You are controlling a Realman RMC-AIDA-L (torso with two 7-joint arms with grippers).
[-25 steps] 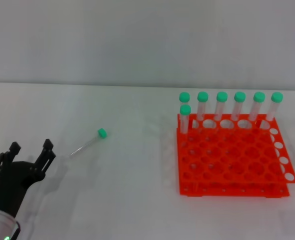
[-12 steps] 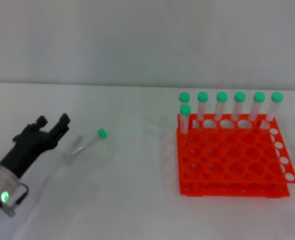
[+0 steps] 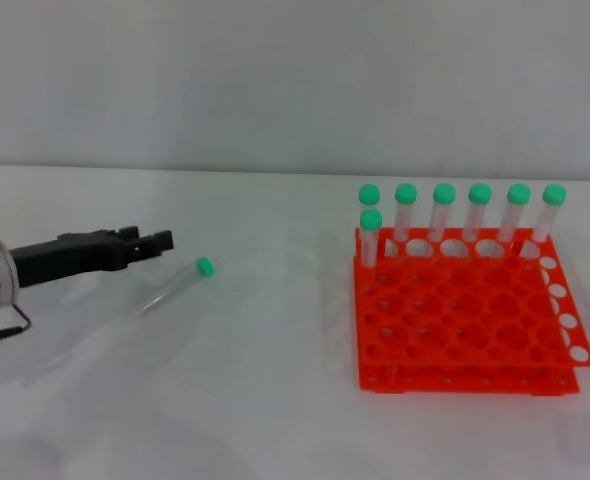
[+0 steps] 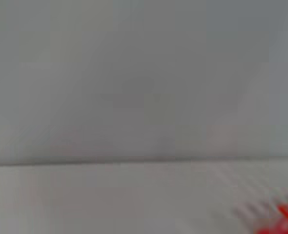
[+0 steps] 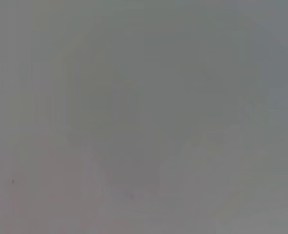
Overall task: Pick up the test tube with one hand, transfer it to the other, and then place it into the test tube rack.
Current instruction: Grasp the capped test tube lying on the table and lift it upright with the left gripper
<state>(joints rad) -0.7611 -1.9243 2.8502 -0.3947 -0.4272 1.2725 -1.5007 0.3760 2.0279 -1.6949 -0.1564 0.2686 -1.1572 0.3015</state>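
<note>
A lone test tube (image 3: 175,284) with a green cap lies on its side on the white table (image 3: 235,400), cap end pointing toward two o'clock, well apart from the orange-red test tube rack (image 3: 465,320) at three o'clock of it. The left gripper (image 3: 155,241) reaches in from nine o'clock, its black fingers stretched level just above and beside the tube; they are partly open, and they hold nothing. Seven green-capped tubes (image 3: 443,212) stand upright along the rack's far edge. The right gripper does not show in any view.
</note>
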